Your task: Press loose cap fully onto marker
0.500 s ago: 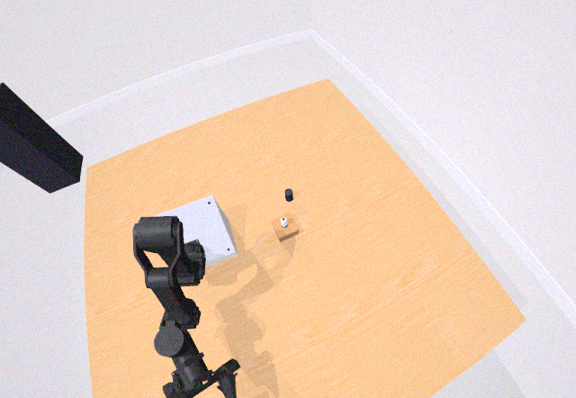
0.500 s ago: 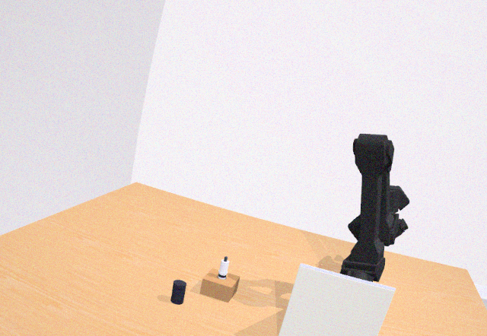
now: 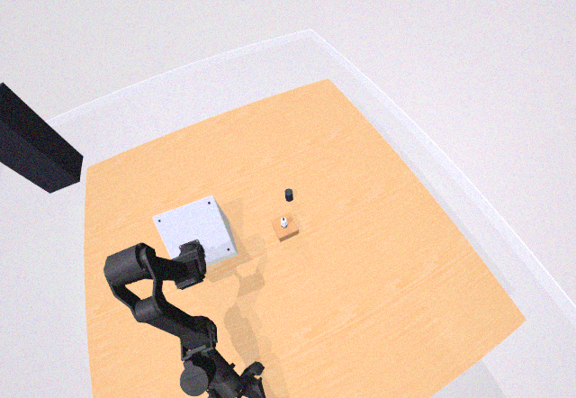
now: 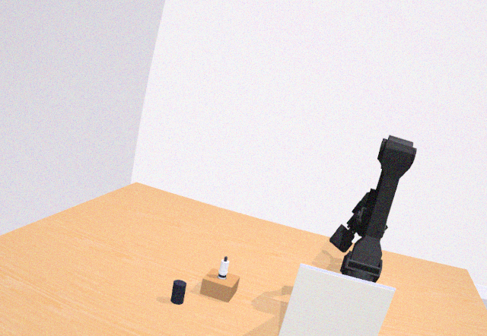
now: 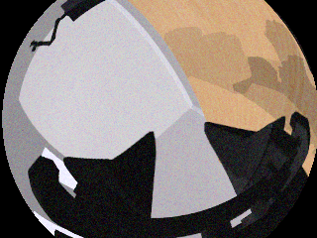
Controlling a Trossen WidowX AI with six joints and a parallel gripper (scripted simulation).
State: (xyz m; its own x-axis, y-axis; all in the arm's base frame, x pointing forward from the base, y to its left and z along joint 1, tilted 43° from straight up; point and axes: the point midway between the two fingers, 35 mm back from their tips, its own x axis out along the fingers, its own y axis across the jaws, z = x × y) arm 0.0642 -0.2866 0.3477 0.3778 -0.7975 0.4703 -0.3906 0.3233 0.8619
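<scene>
The white marker (image 3: 283,222) (image 4: 223,268) stands upright in the brown holder block (image 3: 290,234) (image 4: 218,288), its dark tip bare. The dark blue cap (image 3: 289,194) (image 4: 178,292) stands on the table beside the block, not touching it. My gripper (image 5: 180,131) is open and empty, its two dark fingers apart in the wrist view. It is far from the marker and cap, at the bottom edge of the top view, where its fingertips are cut off. The marker and cap do not show in the wrist view.
A white box (image 3: 185,217) (image 4: 334,305) stands under the base of my folded arm. A large pale surface (image 5: 99,84) fills much of the wrist view. A black block (image 3: 39,147) juts in at the left of the top view. Shadows of the arm cross the wooden table (image 3: 348,291).
</scene>
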